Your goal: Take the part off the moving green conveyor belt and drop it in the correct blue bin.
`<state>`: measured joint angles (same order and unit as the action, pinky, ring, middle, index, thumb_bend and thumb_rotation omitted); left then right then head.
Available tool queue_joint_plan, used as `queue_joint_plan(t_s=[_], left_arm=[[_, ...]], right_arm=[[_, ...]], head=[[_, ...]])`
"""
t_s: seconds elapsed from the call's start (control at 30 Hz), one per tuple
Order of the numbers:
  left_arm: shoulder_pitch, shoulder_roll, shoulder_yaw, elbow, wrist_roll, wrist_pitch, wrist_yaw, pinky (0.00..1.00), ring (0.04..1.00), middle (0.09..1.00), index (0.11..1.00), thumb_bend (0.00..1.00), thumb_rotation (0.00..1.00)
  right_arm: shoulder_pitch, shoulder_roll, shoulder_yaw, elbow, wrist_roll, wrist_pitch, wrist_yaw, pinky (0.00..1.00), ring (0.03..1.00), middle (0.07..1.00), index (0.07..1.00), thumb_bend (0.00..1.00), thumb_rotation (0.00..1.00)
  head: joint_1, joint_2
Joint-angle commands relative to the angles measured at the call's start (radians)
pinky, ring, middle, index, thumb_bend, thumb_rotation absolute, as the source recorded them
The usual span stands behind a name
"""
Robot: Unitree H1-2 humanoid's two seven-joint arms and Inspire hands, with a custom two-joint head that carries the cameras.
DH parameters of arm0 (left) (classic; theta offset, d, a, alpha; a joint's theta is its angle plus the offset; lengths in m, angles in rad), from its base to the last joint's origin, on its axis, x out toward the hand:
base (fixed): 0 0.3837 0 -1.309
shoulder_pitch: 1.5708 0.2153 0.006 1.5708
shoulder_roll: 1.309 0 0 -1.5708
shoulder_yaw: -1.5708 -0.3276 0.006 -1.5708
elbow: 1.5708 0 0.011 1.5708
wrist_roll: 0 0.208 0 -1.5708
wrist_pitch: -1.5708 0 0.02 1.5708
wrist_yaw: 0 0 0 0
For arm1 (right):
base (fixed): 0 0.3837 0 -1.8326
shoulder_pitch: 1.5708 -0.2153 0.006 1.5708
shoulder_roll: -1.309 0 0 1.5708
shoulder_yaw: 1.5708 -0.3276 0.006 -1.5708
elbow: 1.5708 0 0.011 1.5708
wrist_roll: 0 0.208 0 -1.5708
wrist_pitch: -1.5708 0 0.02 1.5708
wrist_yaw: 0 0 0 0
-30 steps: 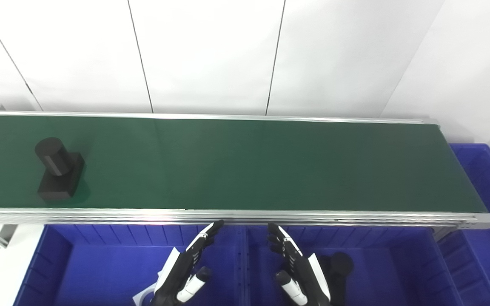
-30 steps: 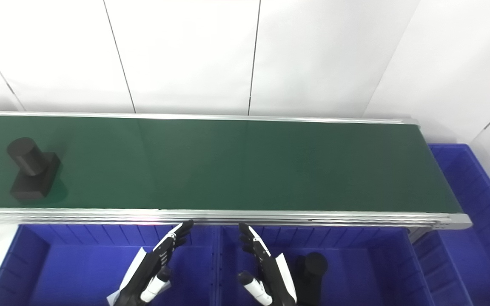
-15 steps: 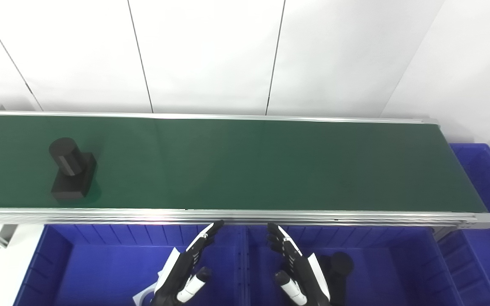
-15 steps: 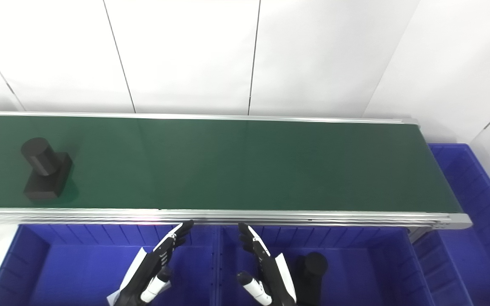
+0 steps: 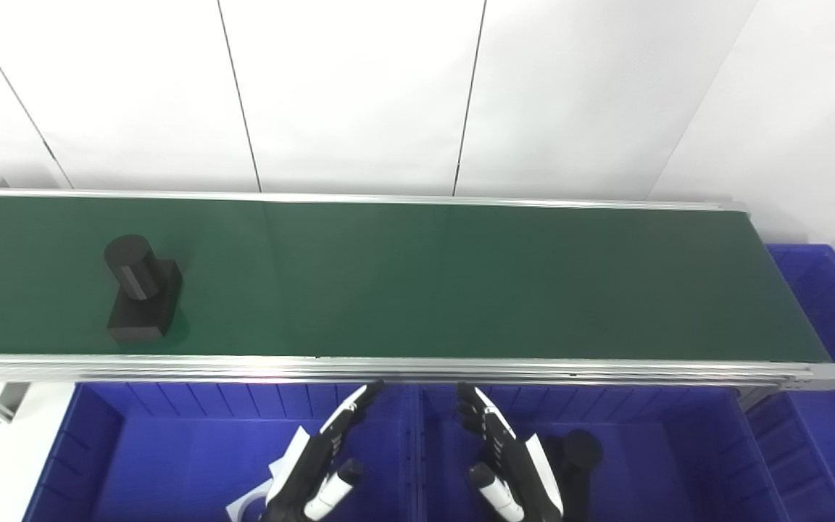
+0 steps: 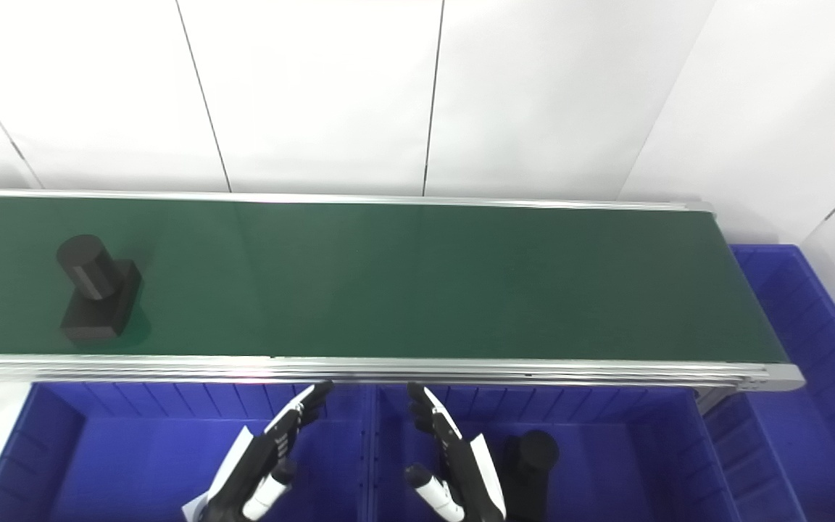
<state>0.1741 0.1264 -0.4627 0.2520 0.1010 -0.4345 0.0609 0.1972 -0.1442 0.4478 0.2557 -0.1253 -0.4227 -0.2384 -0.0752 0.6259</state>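
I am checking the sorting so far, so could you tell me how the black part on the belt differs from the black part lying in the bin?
The part on the belt stands on the green conveyor, far left, in full view; the part in the bin lies in the right-hand blue bin, half hidden behind the right hand. The first shows a cylinder on a square block; the second shows only a rounded top. Both are matte black.

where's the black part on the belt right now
The black part stands on the left stretch of the green conveyor belt, close to its near rail, well left of both waiting hands.
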Motion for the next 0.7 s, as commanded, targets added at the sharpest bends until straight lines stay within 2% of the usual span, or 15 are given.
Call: queue_joint_plan(t_s=[0.0,0.03,0.23,0.47,0.67], left_arm=[[-0.013,-0.006,-0.01,0.004,0.011,-0.035,0.029,0.91,0.938,0.94,0.893,0.82,1.0],[-0.017,-0.007,-0.016,0.014,0.012,-0.035,0.037,0.91,0.936,0.938,0.89,0.82,1.0],[-0.039,-0.007,-0.049,0.054,0.016,-0.035,0.08,0.86,0.914,0.917,0.86,0.83,0.97],[-0.064,0.004,-0.093,0.08,0.045,-0.035,0.146,0.82,0.891,0.904,0.853,0.85,0.95],[-0.077,0.016,-0.126,0.09,0.045,-0.035,0.189,0.81,0.884,0.897,0.85,0.86,0.95]], right_arm=[[-0.004,-0.006,0.004,0.0,0.003,-0.047,-0.016,0.86,0.904,0.923,0.921,0.88,0.95],[-0.004,-0.008,0.004,0.008,0.006,-0.047,-0.017,0.87,0.906,0.924,0.921,0.89,0.95],[-0.008,-0.019,0.012,0.037,0.01,-0.047,-0.035,0.88,0.897,0.921,0.922,0.89,0.96],[-0.02,-0.033,0.03,0.052,0.008,-0.047,-0.057,0.89,0.914,0.933,0.938,0.89,0.98],[-0.031,-0.043,0.054,0.065,0.001,-0.047,-0.091,0.9,0.925,0.938,0.942,0.9,1.0]], head=[[0.026,-0.031],[0.047,-0.052],[0.113,-0.098],[0.148,-0.118],[0.15,-0.13]])
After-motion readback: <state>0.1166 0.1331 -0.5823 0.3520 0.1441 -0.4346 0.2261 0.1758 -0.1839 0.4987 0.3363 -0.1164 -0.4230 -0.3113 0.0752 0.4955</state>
